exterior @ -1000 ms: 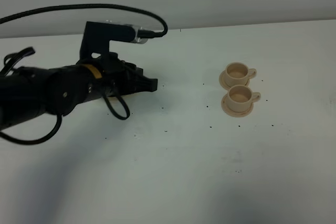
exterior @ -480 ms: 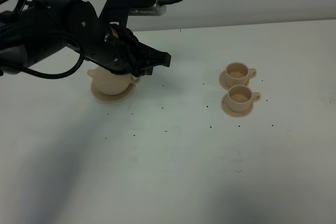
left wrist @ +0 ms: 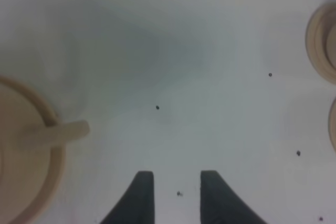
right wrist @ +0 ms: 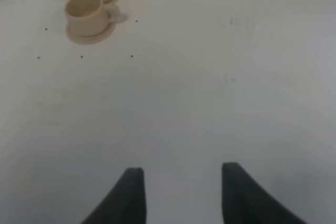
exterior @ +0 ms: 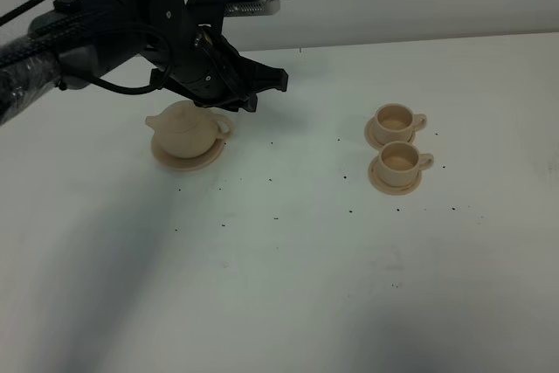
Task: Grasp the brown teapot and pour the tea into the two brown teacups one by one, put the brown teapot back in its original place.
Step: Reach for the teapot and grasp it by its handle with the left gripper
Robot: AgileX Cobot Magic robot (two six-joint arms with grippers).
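The brown teapot point(exterior: 185, 128) sits upright with its lid on, on a matching saucer point(exterior: 210, 160) at the left side of the white table point(exterior: 288, 268). Nothing holds it. Its long axis, spout point(exterior: 150, 120) to loop handle point(exterior: 224, 126), runs across the exterior view, with the handle on the side facing the cups and the spout pointing away from them. The left gripper point(left wrist: 177, 195) hangs above the table just past the handle side, raised clear of the pot. Its fingers point down toward the table, and the teapot lies below and to the left of the fingertips. In the left wrist view the pot shows only at the frame's edge, its handle seen edge-on as a short bar, and bare table lies between the two dark fingers. The jaws stand partly apart and hold nothing. To take the handle, this arm would probably have to move left along the pot's axis and descend. The two brown teacups point(exterior: 395, 118) point(exterior: 400, 159) stand close together on their saucers, well apart from the pot to the right; whether they hold tea cannot be told. The left arm is clearly the nearer one. The right gripper point(right wrist: 181, 192), jaws wide and empty, is outside the exterior view and sees only the cups far ahead.
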